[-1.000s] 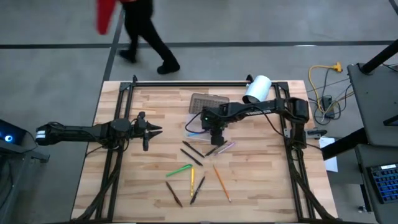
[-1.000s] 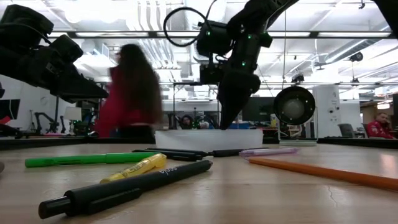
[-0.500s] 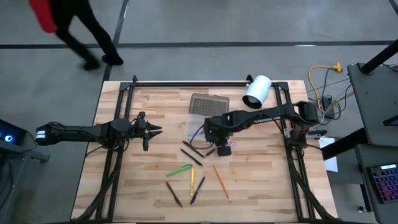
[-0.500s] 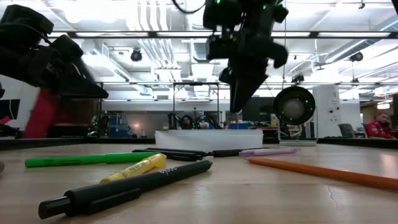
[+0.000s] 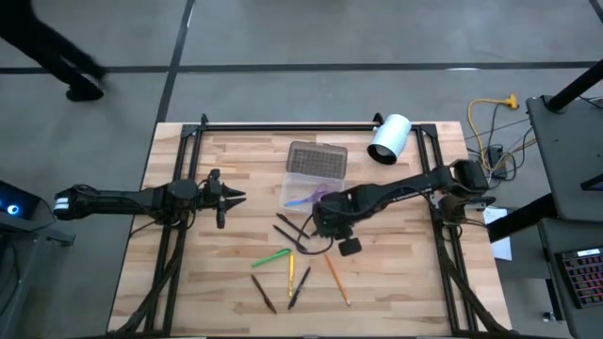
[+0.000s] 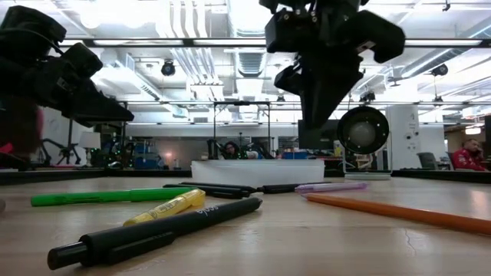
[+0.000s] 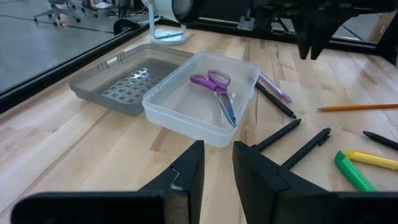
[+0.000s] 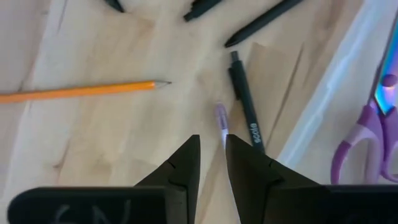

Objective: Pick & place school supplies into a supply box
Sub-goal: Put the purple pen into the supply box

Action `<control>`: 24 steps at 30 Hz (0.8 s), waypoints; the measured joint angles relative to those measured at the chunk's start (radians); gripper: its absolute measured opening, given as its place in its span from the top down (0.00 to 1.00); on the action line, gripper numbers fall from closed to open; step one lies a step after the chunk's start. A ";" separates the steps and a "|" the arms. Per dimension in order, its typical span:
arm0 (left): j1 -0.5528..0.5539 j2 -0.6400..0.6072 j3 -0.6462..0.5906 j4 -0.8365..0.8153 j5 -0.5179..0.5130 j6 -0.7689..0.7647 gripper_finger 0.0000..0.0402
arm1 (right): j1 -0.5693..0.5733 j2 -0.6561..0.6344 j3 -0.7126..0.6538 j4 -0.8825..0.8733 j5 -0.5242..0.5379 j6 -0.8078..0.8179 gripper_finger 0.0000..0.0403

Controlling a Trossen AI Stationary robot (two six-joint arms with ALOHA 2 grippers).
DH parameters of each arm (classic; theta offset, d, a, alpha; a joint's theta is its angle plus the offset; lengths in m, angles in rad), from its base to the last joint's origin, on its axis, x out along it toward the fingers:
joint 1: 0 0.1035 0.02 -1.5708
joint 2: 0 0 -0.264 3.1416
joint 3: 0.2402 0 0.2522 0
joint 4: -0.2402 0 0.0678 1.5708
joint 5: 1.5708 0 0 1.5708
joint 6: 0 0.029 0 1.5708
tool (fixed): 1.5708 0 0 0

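**A:** What did the supply box (image 7: 200, 93) look like, and where did it sit?

**B:** It was a small translucent case with rounded corners, its grey gridded lid (image 7: 127, 78) folded flat open beside it. It lay on the wooden table (image 5: 207, 273) toward the far side, near the white cylinder (image 5: 388, 137). Inside it lay the purple-handled scissors (image 7: 217, 90), blades pointing toward the near end wall.

**A:** And the rest of the supplies?

**B:** Spread on the wood in front of the box. Just beside the box wall were a black pen (image 8: 246, 106) and a pale purple pen (image 8: 220, 118), side by side. An orange pencil (image 8: 81, 90) lay a little apart, point toward them. Farther forward were a green marker (image 5: 270, 256), a yellow highlighter (image 5: 291, 272) and several dark pens and pencils, loosely fanned, none touching the box.

**A:** Where was the right gripper (image 8: 211, 152)?

**B:** Raised over the table just in front of the box, above the purple pen. Its fingers stood close together with only a narrow gap, and nothing was between them.

**A:** The left gripper (image 7: 217, 163)?

**B:** Off at the left of the table, well apart from the supplies, facing the box. Its fingers also showed a narrow gap, holding nothing.
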 joint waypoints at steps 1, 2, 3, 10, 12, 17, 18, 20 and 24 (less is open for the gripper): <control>0.000 0.000 0.000 0.000 0.000 0.000 0.83 | 0.006 0.000 0.000 -0.001 0.000 0.000 0.83; 0.000 0.000 0.000 0.000 0.000 0.000 0.83 | 0.011 0.000 0.000 -0.002 0.000 0.000 0.83; 0.000 0.000 0.000 0.000 0.000 0.000 0.83 | 0.015 0.000 -0.001 -0.005 0.000 0.000 0.82; 0.000 0.000 0.000 0.000 0.000 0.000 0.83 | 0.020 0.000 -0.026 -0.015 0.000 -0.001 0.81; 0.000 0.000 0.000 0.000 0.000 0.000 0.83 | 0.015 0.000 -0.036 -0.017 0.000 -0.001 0.81; 0.000 0.000 0.000 0.000 0.000 0.000 0.83 | 0.006 0.002 -0.048 -0.016 0.000 -0.019 0.83; 0.000 0.000 0.000 0.000 0.000 0.000 0.83 | 0.006 0.002 -0.049 -0.016 0.000 -0.027 0.83; 0.000 0.000 0.000 0.000 0.000 0.000 0.83 | 0.007 0.002 -0.050 -0.015 0.000 -0.045 0.83; 0.000 0.000 0.000 0.000 0.000 0.000 0.83 | 0.006 0.002 -0.050 -0.014 0.000 -0.053 0.82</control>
